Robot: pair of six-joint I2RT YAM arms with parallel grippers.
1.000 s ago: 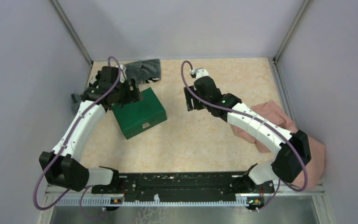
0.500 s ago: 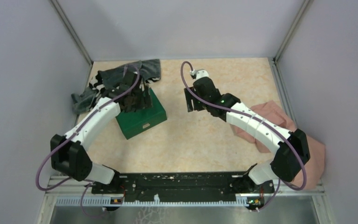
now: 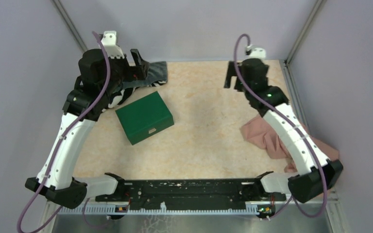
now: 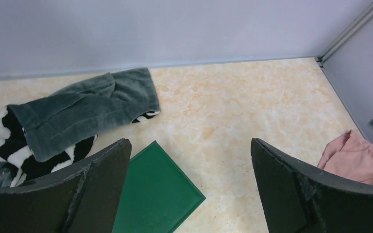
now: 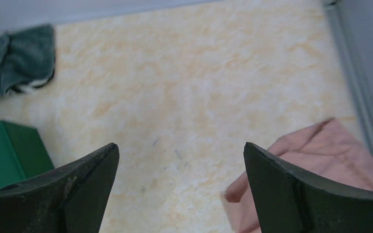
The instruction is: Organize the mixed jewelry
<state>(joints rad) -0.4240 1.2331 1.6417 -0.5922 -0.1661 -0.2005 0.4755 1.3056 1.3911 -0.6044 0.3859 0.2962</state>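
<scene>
No mixed jewelry shows in any view. A closed green box lies left of the table's middle, its lid down and a small clasp on its near side. My left gripper hangs high over the back left, behind the box, open and holding nothing. In the left wrist view the left gripper frames the green box, beside its left finger, with bare table beyond. My right gripper is raised at the back right, open and holding nothing. In the right wrist view the right gripper frames bare table.
A grey towel lies crumpled at the back left, over a black-and-white cloth. A pink cloth is heaped at the right under the right arm. Grey walls enclose the table on three sides.
Both arms have lifted and swung toward the back wall. The left gripper has left the green box's top. Both grippers have opened wider.
</scene>
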